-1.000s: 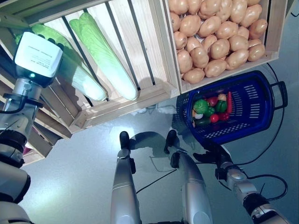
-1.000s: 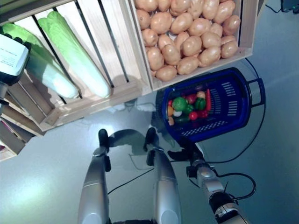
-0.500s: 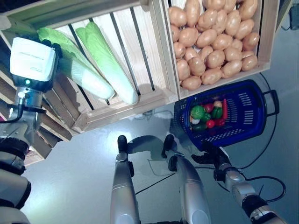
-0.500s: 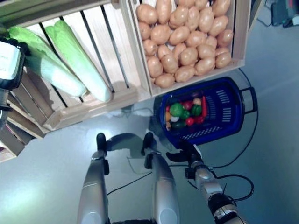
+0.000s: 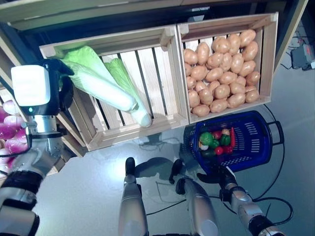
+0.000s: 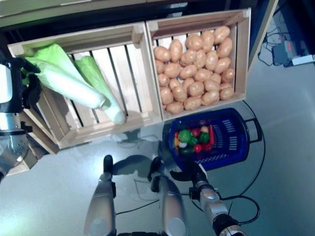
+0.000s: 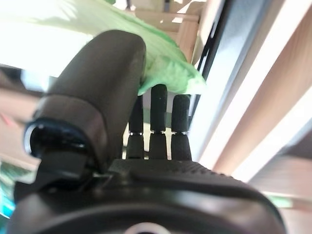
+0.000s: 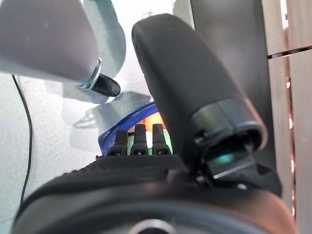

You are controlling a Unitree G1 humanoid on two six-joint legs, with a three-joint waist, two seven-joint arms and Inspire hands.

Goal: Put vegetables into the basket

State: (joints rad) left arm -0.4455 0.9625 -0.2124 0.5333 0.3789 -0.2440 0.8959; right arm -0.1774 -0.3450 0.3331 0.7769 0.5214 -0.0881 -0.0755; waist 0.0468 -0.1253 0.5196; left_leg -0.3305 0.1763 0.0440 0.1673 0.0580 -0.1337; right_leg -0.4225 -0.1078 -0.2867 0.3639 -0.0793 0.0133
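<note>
A long pale-green Chinese cabbage [image 5: 101, 83] slants out over the left wooden crate [image 5: 133, 133], and my left hand [image 5: 60, 81] is shut on its leafy end [image 7: 165, 68]. A second cabbage [image 5: 130, 93] lies in that crate, partly beneath it. On the floor to the right sits a blue plastic basket [image 5: 252, 143] holding several small red, green and orange vegetables [image 5: 215, 140]. My right hand [image 5: 215, 175] is at its near edge, fingers spread at the blue rim [image 8: 108, 134].
The right crate holds a heap of potatoes [image 5: 221, 73]. Purple vegetables [image 5: 9, 129] show at the far left behind my left arm. Grey floor lies open in front of the crates. A dark shelf edge runs above both crates.
The camera has pulled back, so crates and basket look smaller. The held cabbage has swung out of line with the other one. My right hand stays on the basket rim.
</note>
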